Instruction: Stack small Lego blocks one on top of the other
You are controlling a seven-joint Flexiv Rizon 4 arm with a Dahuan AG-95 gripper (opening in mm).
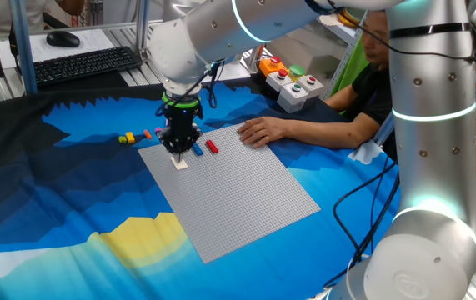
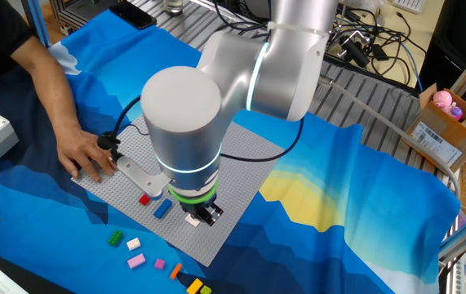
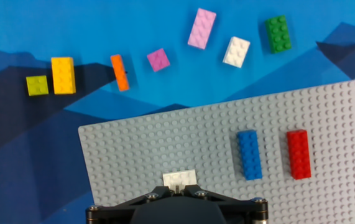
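Note:
A grey studded baseplate (image 3: 140,149) lies on the blue cloth. A white small Lego block (image 3: 179,180) sits on its far left part, right at my gripper's (image 3: 178,191) tips. The jaws stand closed together, narrower than the block, and do not clasp it. A blue block (image 3: 249,154) and a red block (image 3: 298,154) lie side by side on the plate. Off the plate lie yellow-green (image 3: 37,85), yellow (image 3: 63,74), orange (image 3: 119,72), two pink (image 3: 201,28), white (image 3: 236,51) and green (image 3: 278,34) blocks. The gripper (image 1: 177,150) stands upright over the white block (image 1: 180,163).
A person's hand (image 1: 263,131) rests on the baseplate's far edge, an arm's width from the red block. A grey box with coloured buttons (image 1: 292,83) stands behind it. A keyboard (image 1: 87,62) lies at the far left. A cable runs near the hand.

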